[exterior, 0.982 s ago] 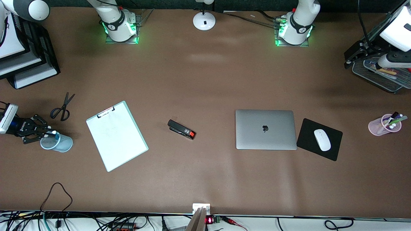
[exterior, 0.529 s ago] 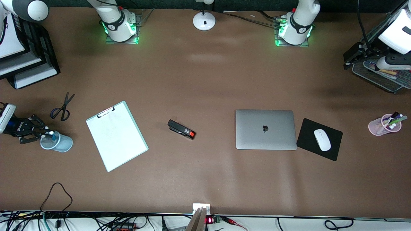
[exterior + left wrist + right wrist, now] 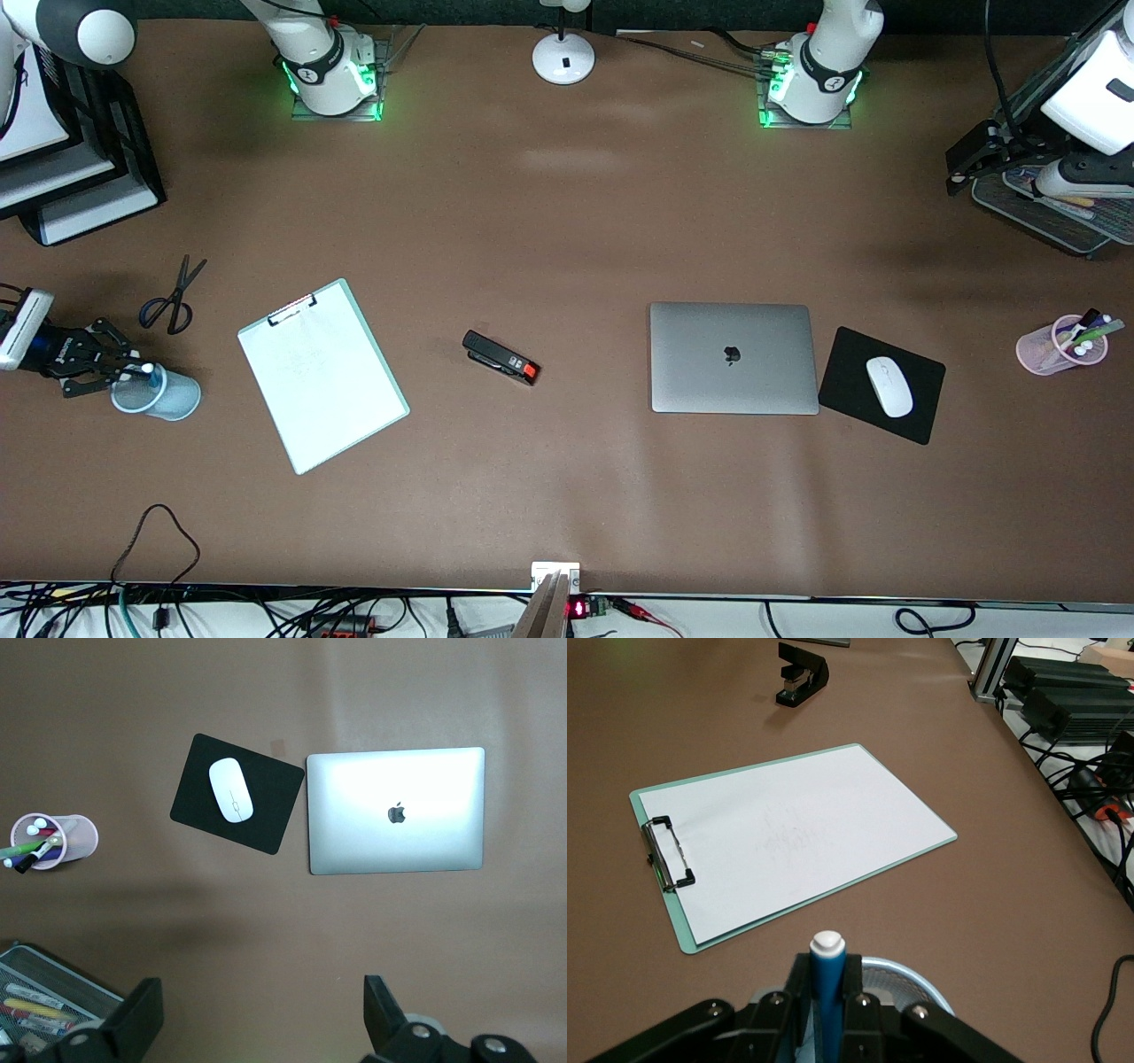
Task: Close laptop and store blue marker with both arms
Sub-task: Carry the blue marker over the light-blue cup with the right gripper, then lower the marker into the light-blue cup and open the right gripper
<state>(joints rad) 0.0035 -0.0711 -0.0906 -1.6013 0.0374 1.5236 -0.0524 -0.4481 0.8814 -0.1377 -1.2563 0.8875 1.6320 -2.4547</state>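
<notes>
The silver-grey laptop (image 3: pixel 733 358) lies shut on the table, apple logo up; it also shows in the left wrist view (image 3: pixel 396 810). My right gripper (image 3: pixel 133 372) is at the right arm's end of the table, shut on the blue marker (image 3: pixel 151 373), whose pale end sticks out over the rim of a light-blue mesh cup (image 3: pixel 164 396). In the right wrist view the marker (image 3: pixel 828 983) sits clamped between the fingers above the cup (image 3: pixel 917 979). My left gripper (image 3: pixel 263 1014) is open and empty, high over the table at the left arm's end.
A white clipboard (image 3: pixel 322 375) and black stapler (image 3: pixel 500 357) lie between cup and laptop, scissors near the cup. A white mouse (image 3: pixel 889 386) on a black pad (image 3: pixel 881 385), a pink pen cup (image 3: pixel 1061 345), a mesh tray (image 3: pixel 1045 213) and black paper trays (image 3: pixel 62 168) stand around.
My right gripper shifted slightly back and forth beside the blue cup with the marker held. The left arm barely moved. Nothing else moved.
</notes>
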